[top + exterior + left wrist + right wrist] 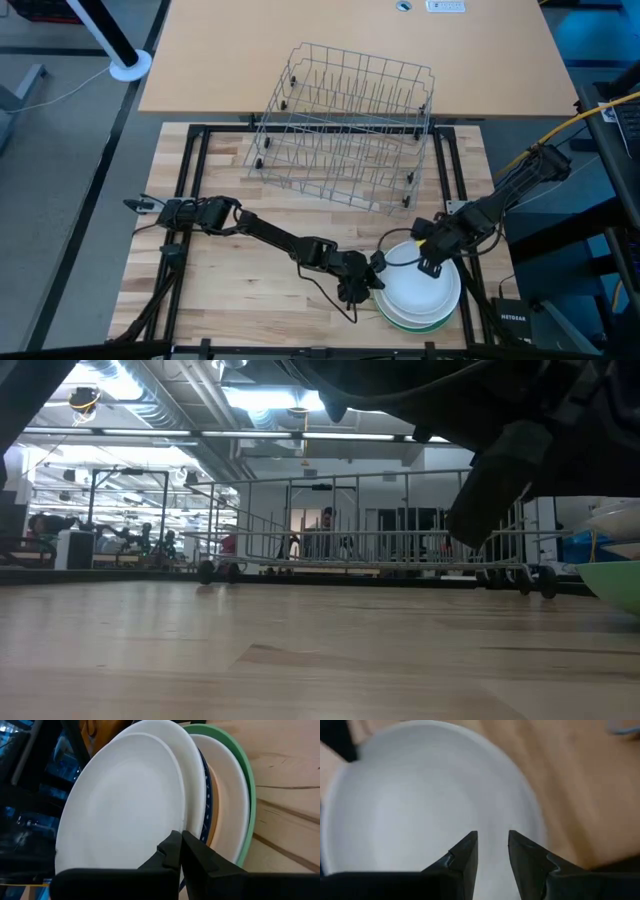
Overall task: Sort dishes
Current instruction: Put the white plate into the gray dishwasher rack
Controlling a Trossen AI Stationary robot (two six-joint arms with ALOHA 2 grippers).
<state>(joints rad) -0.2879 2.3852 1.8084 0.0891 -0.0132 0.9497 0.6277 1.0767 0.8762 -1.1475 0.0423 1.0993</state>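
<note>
A stack of round plates (420,298) lies on the wooden table near its front right corner, with a light green plate (400,318) at the bottom. The left wrist view shows a white plate (125,800) on top, then another white plate (197,775), a blue-rimmed one, a tan one (214,795) and the green one (247,785). My left gripper (368,285) is at the stack's left edge, shut on the top plate's rim. My right gripper (430,258) hovers over the stack's far side, open, above the white plate (430,795). My left gripper pinches the top white plate's rim (183,826) between its two fingers, at the edge of the stack that faces the table's left. The fingers come in low from the table's left. The plate still lies on the stack.
A grey wire rack (345,125) stands at the far middle of the table, also seen in the low view (360,550). Bare wood lies between the rack and the stack and to the left. The stack sits close to the table's front edge. People show in the room behind.
</note>
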